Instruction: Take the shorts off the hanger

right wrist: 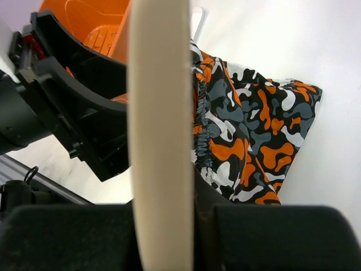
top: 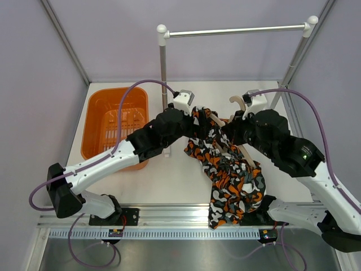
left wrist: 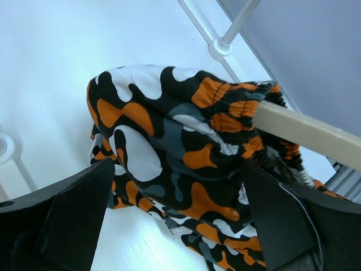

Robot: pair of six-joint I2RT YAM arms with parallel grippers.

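We see the right gripper [top: 232, 129] clamped on the hanger [top: 247, 153]. In its wrist view the hanger [right wrist: 161, 113] runs upright between the dark fingers [right wrist: 271, 237], with no gap on either side. The left gripper [left wrist: 177, 169] stands wide apart, and the shorts [left wrist: 163, 141] fill the space between its fingers [left wrist: 73, 214], just ahead of the tips. We cannot tell whether either finger touches the cloth.

The shorts are on the hanger, with the gathered waistband bunched around the wood where it comes out of the cloth, to the right in the left wrist view. From above, the shorts [top: 231, 175] hang between the two grippers and trail toward the near edge of the table [top: 169, 180]. The basket [top: 115, 121] sits to the left, beyond the left arm. The hook [top: 237, 101] pokes out beside the right gripper.

From above, both grippers' fingers show beyond their own wrists. Most of the hanger is under cloth, and its ends are cut off in the right wrist view. We cannot make out whether the lower end of the shorts rests on the table.
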